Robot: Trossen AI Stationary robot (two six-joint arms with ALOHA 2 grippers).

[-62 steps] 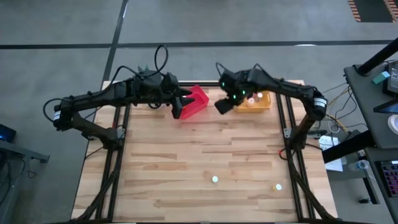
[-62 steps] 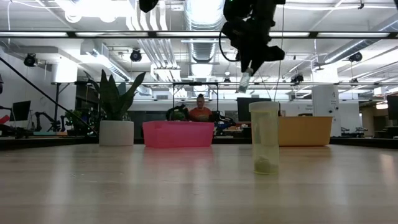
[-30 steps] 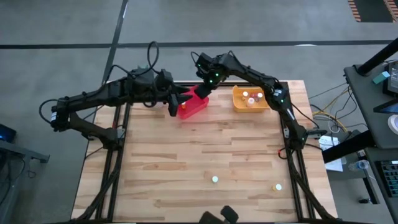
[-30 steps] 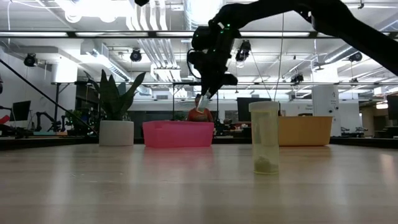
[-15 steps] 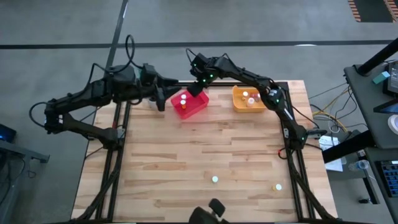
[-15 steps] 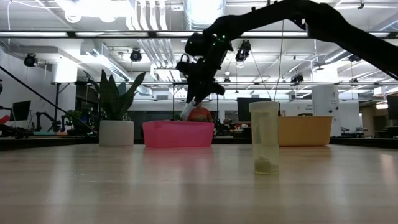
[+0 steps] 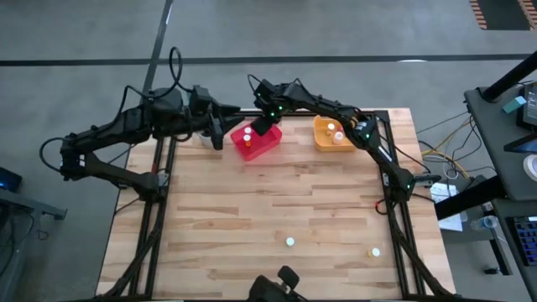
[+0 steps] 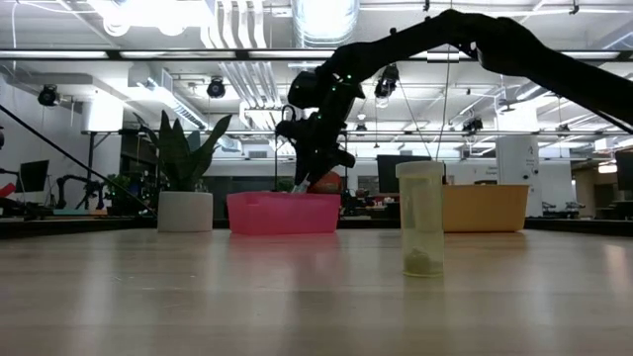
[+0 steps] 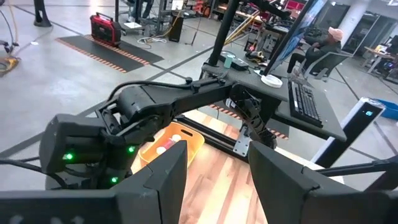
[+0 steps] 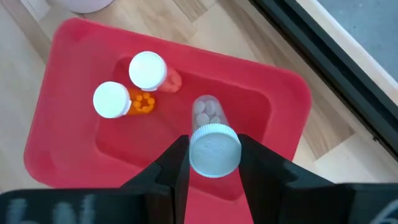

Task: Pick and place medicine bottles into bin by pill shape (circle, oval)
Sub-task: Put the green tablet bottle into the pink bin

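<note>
the right gripper [image 10: 214,163] hangs directly over the red bin [image 10: 74,46] at the far side of the surface [image 7: 277,210], its jaws clenched on a medicine bottle [image 10: 211,140] just under the white cap. the bottle is clear, with pale pills showing through its wall; from here i cannot tell for sure whether they are round or oval. the step in hand looks like the drop-off: this bottle is carried, lined up above the open middle of the bin, and not yet let go.

two bottles already in the red bin [image 10: 129,87] sit side by side toward one wall, well clear of the spot below the held one. the orange bin [image 7: 338,134] next to it also holds a few bottles.

the next move calls for the jaws to release so the bottle falls inside the walls, perhaps after lowering a little so it does not bounce out.

two more bottles on the near edge [image 7: 289,242] wait to be sorted. the left gripper [image 7: 220,134] waits beside the red bin, jaws apart and holding nothing.
</note>
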